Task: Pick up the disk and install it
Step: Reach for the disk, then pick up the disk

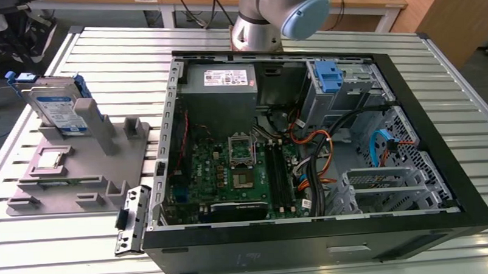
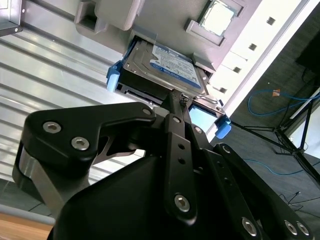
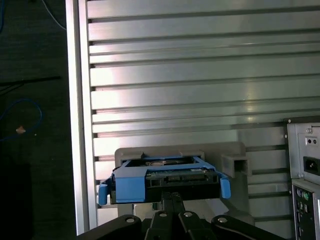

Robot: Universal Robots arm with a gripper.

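Table: slatted metal table (image 1: 386, 34) carrying everything. It reads as a flat, hard surface.
Case: open computer case (image 1: 313, 250) lying on its side on the exterior view's right. Its drive bay with a blue latch (image 1: 329, 76) sits at the far corner beside the grey power-supply box (image 1: 225, 80).
Fixture: grey parts fixture (image 1: 99, 160) on the table at the exterior view's left, apart from the case. The small processor chip (image 1: 50, 159) lies flat on it.
Disk, position: the disk (image 1: 60, 110) stands on edge in a slot at the far end of the fixture, label outward, not yet lifted.
Disk, handling (judgement): rigid metal body and dense for its size. It will not flex but is sensitive to knocks, and its flat faces look smooth and likely slippery.
Disk, hold (judgement): best taken across the two flat faces at the exposed upper edge, centred between the blue carrier rails. The blue plastic tabs look too springy to bear a grip.
Pincer: the gripper (image 3: 172, 195) has its fingers drawn narrow, tips together or nearly so, with nothing held between them.
Disk against pincer: in both wrist views the disk (image 3: 170, 176) sits directly ahead of the gripper (image 2: 179, 97), connector edge towards it and roughly centred on the tips. The tips overlap that edge, and whether they touch it cannot be told.
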